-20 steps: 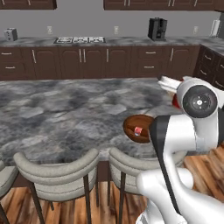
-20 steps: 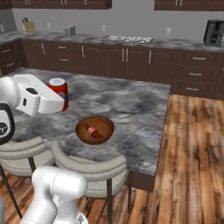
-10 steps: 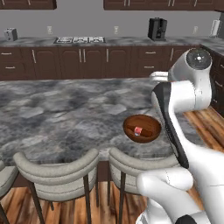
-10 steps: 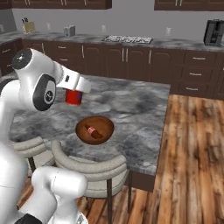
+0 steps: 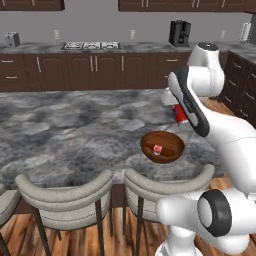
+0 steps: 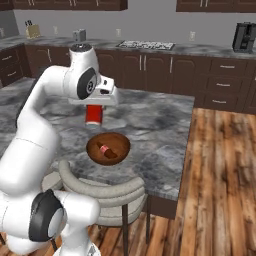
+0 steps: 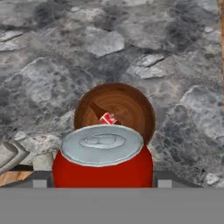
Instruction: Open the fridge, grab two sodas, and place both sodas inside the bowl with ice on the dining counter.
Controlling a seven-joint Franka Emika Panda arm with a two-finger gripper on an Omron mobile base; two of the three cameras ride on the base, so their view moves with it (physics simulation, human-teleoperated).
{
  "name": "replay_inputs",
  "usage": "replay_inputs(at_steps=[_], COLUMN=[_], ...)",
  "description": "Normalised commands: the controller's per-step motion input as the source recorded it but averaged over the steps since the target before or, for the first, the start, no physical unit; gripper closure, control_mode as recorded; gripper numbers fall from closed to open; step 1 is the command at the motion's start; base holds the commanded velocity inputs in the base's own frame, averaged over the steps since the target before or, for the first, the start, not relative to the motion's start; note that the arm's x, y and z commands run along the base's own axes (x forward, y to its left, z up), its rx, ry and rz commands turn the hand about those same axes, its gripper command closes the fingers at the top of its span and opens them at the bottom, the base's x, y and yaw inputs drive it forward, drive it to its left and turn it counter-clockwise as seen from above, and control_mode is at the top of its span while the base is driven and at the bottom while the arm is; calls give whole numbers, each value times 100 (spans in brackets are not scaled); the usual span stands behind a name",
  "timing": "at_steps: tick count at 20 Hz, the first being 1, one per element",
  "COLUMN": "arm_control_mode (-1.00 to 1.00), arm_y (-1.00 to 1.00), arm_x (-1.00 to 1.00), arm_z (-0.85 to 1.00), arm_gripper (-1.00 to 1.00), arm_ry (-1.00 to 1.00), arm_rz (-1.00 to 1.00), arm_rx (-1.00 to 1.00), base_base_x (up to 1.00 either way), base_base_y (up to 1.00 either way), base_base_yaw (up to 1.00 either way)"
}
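Note:
My gripper (image 6: 94, 112) is shut on the red can (image 6: 93, 115) with a silver top (image 7: 102, 144). It holds the can on its side, its top pointing forward, high above the dining counter (image 6: 152, 120), on the near side of the wooden bowl (image 6: 108, 148). The hand view looks down past the can (image 7: 103, 166) into the bowl (image 7: 127, 103). The dark brown bottle (image 7: 103, 115) with a red label lies inside it. From the left base view, the can (image 5: 180, 113) hangs up and to the right of the bowl (image 5: 162, 147) and bottle (image 5: 158, 149). The ice is hidden and the fridge is out of view.
Two grey-backed stools (image 5: 65, 190) (image 5: 165, 185) stand at the counter's near edge below the bowl. The counter ends at a wood floor (image 6: 220, 175) on the right. A back counter carries a cooktop (image 5: 90, 46) and a coffee machine (image 5: 179, 33).
The arm has swung the can over the counter towards the bowl and lowered it a little. The bowl and the bottle have not moved.

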Motion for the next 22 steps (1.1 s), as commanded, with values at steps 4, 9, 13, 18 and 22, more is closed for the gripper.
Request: replay_inputs(at_steps=[4, 9, 13, 18, 22], arm_control_mode=[-100, -100, -100, -100, -100], arm_y=[0, 0, -3, -1, -1], arm_x=[61, 21, 50, 45, 32], arm_z=[-66, -69, -51, -58, -58], arm_gripper=[100, 100, 100, 100, 100], arm_ry=[53, 22, 27, 12, -1], arm_rz=[32, 17, 20, 24, 22], arm_rx=[-1, -8, -7, -3, -1], base_base_x=[0, 0, 0, 0, 0], base_base_y=[0, 0, 0, 0, 0], base_base_yaw=[0, 0, 0, 0, 0])
